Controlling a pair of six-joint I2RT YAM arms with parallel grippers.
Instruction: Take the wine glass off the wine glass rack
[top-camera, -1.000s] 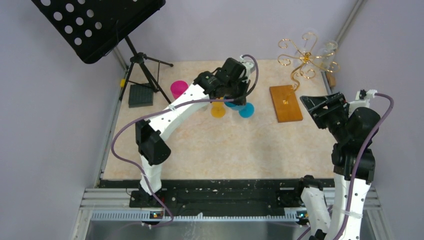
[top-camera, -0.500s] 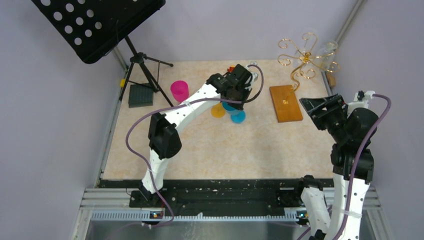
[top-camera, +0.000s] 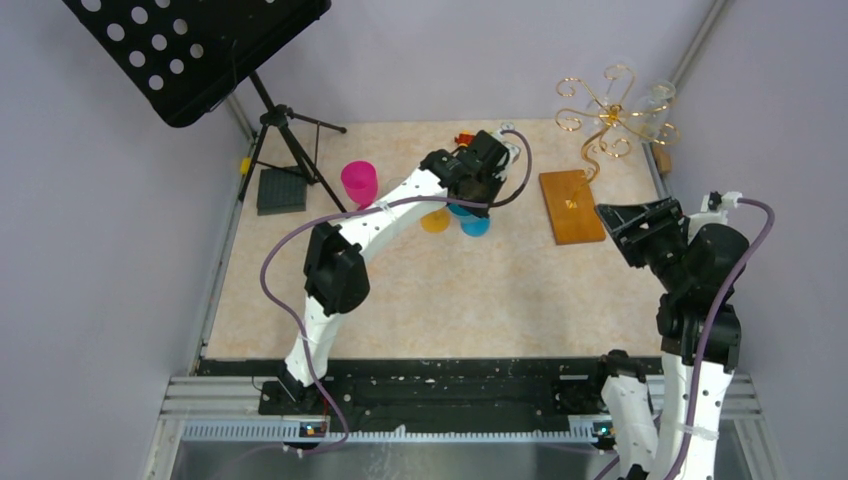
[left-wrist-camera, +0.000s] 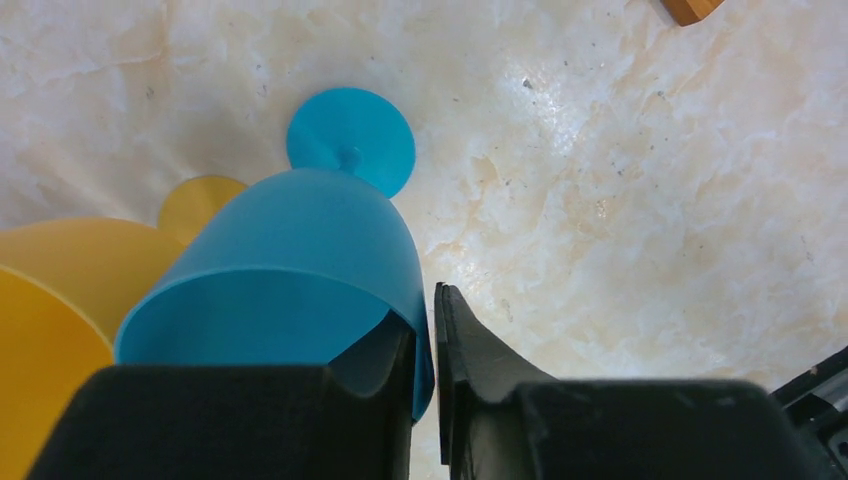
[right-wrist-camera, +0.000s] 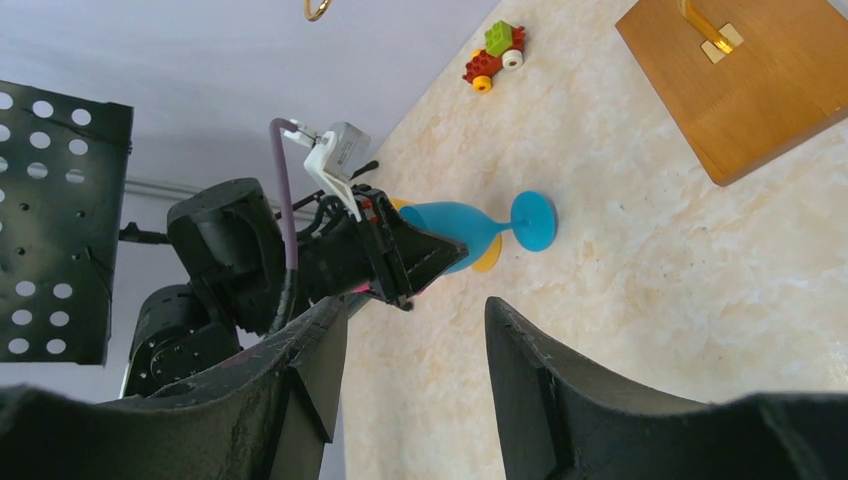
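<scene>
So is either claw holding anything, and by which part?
The left claw pinches the blue wine glass by its bowl's rim, one finger inside, one outside. The right claw is open and empty.

Blue wine glass (left-wrist-camera: 300, 270) is held tilted, apart from the gold wire rack (top-camera: 605, 110).

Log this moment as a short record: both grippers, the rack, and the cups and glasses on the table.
left gripper: shut on the blue wine glass at its rim, one finger inside the bowl, one outside
right gripper: open, empty
blue wine glass: tilted, foot toward the table; contact unclear
wine glass rack: far right of the table; what looks like a clear glass hangs on it
yellow wine glass: right beside the blue one
pink cup: upright, left of both glasses
</scene>
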